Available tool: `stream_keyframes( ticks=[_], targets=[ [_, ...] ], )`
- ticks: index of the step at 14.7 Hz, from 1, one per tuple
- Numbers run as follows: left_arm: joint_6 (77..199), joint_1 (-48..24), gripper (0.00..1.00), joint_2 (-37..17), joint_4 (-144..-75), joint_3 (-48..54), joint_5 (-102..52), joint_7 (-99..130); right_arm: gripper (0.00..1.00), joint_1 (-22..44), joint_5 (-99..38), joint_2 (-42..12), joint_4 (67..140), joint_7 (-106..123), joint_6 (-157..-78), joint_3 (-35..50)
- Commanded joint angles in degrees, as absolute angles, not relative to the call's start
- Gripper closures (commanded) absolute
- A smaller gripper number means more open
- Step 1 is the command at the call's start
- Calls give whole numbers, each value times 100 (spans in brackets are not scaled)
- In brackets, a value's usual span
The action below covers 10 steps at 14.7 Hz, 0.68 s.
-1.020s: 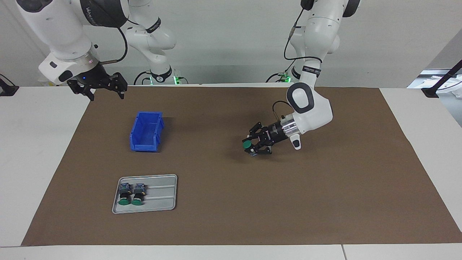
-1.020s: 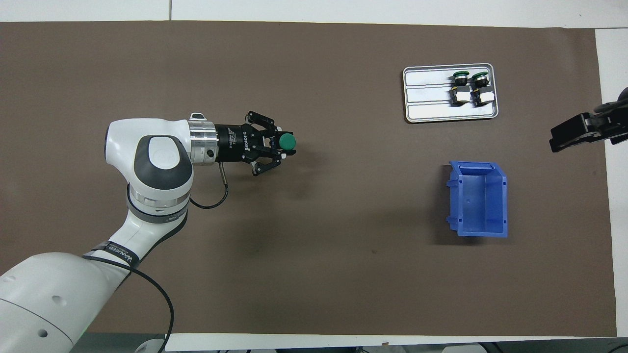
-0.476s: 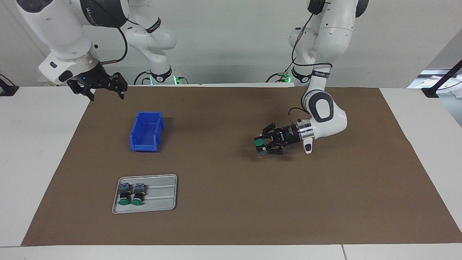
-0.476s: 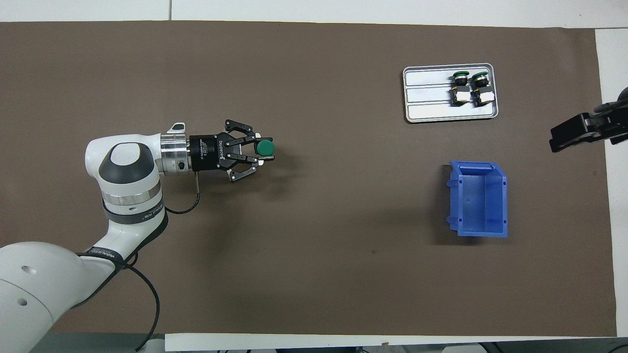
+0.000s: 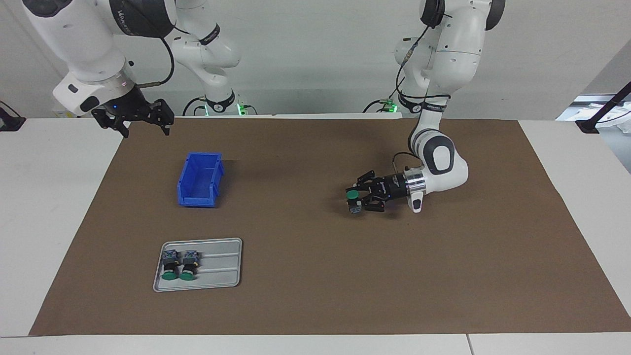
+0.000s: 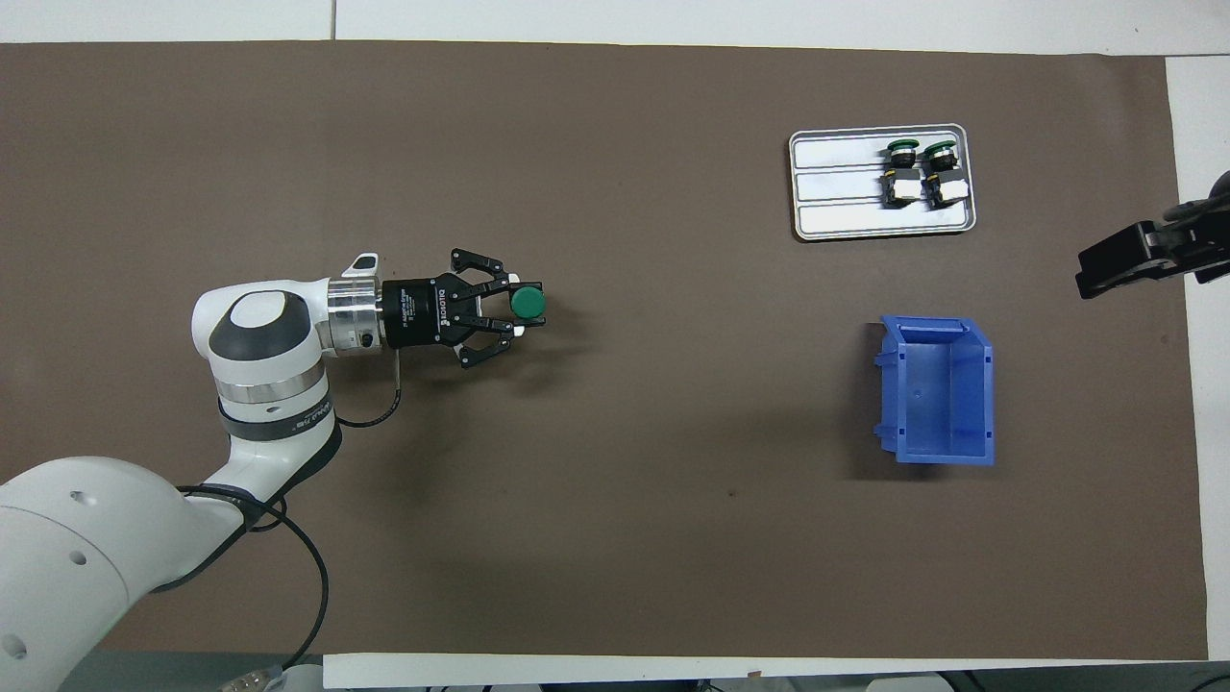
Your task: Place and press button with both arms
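My left gripper (image 5: 354, 201) is clamped on the button (image 5: 353, 198), cap up, low over the mat (image 5: 315, 296), well apart from the bin (image 5: 199, 180) toward the left arm's end. Whether its base touches the mat, I cannot tell.

My right gripper (image 5: 143, 125) waits with fingers spread, up near the bin's tray-side end.

Risks, as I judge them:
- The body is a black collar over a boxy block, so it may sit unevenly in my fingers.
- The narrow base could tip on release.
- An off-centre press would topple it.

The cap is flat, round and green. The bin is hard blue plastic. The tray (image 5: 231, 281), farther from the robots than the bin, is ribbed grey metal and holds two spare buttons (image 5: 178, 265).
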State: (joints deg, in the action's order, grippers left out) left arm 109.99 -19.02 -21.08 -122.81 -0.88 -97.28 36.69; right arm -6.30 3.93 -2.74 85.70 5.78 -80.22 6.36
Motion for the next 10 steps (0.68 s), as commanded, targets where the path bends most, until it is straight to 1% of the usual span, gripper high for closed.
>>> stream_keyframes(
  ticks=[1, 3, 10],
  targets=[
    [10837, -1793, 82, -2214, -12296, -70, -9870, 3498, 1, -677, 396, -141, 8719, 642, -7998, 668],
    [10819, -1750, 82, -2302, -12296, -62, -9949, 3472, 1, -677, 396, -141, 8727, 642, -7998, 668],
    [10925, -1784, 82, -2285, -12445, -62, -10221, 3797, 1, -677, 396, -141, 8719, 642, -7998, 668]
  ],
)
